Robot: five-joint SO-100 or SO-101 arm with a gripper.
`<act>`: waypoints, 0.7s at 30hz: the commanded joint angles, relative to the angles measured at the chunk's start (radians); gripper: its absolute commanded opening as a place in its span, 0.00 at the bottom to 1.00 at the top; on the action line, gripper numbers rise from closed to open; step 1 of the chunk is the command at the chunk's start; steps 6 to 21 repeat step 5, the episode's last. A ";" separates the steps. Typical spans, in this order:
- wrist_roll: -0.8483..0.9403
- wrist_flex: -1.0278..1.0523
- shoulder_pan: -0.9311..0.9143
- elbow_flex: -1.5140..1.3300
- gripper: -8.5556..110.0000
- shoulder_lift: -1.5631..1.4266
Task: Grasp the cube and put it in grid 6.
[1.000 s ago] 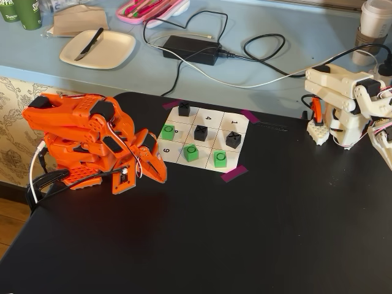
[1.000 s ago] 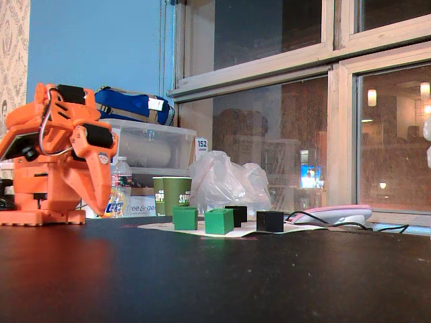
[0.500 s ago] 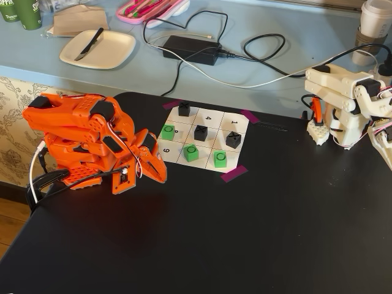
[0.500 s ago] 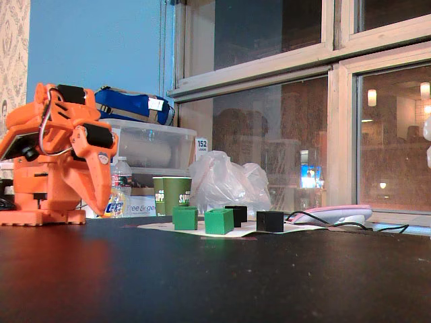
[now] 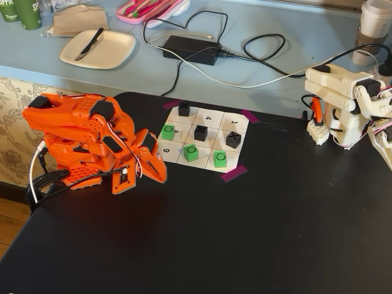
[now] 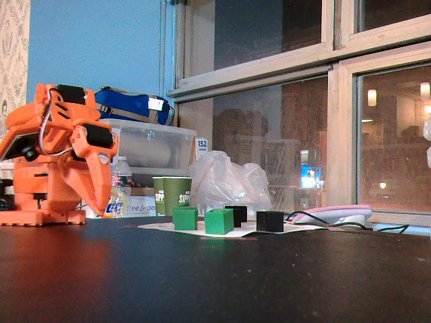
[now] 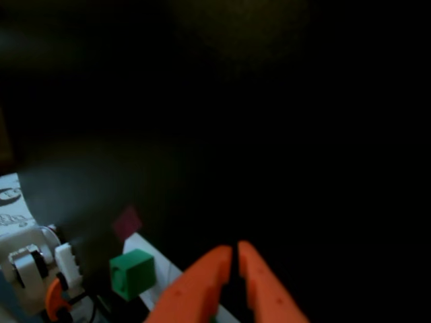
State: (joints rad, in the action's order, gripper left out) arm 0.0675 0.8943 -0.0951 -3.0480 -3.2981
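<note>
Three green cubes marked O sit on the paper grid [image 5: 211,125] in a fixed view: one at the left of the middle row [image 5: 167,131], one in the middle of the front row [image 5: 191,152], and one at the front right [image 5: 220,158]. The middle front cell lies right of the 9; no numeral 6 shows. Three black X cubes [image 5: 201,131] also stand on the grid. My orange gripper [image 5: 155,169] is shut and empty, folded low just left of the grid. In the wrist view the gripper [image 7: 236,246] is closed, with one green cube [image 7: 132,273] to its left.
A white arm [image 5: 343,101] stands at the table's far right. Behind the black table [image 5: 245,245] a blue counter holds a plate [image 5: 98,48], a power brick with cables [image 5: 190,49] and cups. The other fixed view shows green cubes [image 6: 219,221] and black cubes [image 6: 269,221] in a row.
</note>
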 commanded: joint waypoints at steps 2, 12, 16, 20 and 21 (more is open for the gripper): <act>-0.017 -0.003 -0.015 -0.051 0.07 -0.003; -0.023 -0.003 -0.020 -0.052 0.07 -0.003; -0.023 -0.003 -0.020 -0.052 0.07 -0.003; -0.023 -0.003 -0.020 -0.052 0.07 -0.003; -0.023 -0.003 -0.020 -0.052 0.07 -0.003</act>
